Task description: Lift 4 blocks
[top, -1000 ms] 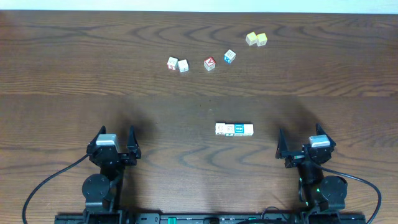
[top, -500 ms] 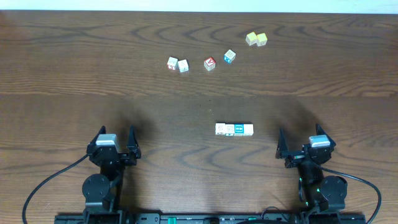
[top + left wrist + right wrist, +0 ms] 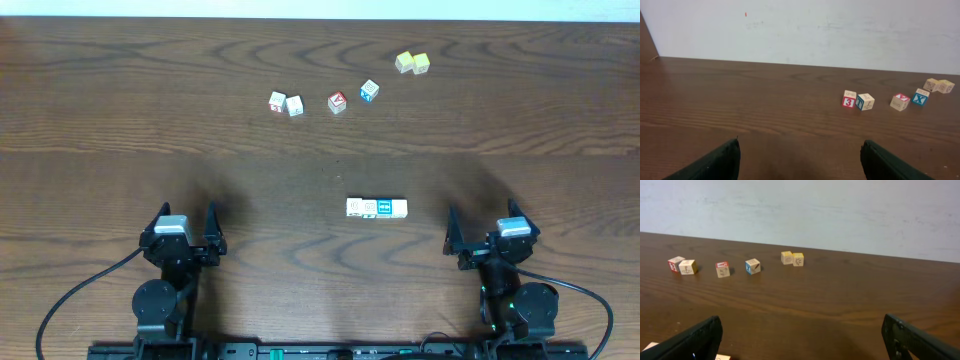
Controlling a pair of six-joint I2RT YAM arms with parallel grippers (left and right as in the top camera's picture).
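1. Blocks are lying untouched on the table while the left gripper and the right gripper are both standing with jaws wide apart, gripping nothing.
2. Both grippers are sitting at the near side, well apart from each other.
3. The four blocks are forming a touching row between them, nearer the right gripper, one showing a blue face.
4. Farther back, two pale cubes, a red-faced cube, a blue-marked cube and two yellow cubes are sitting in a loose line.
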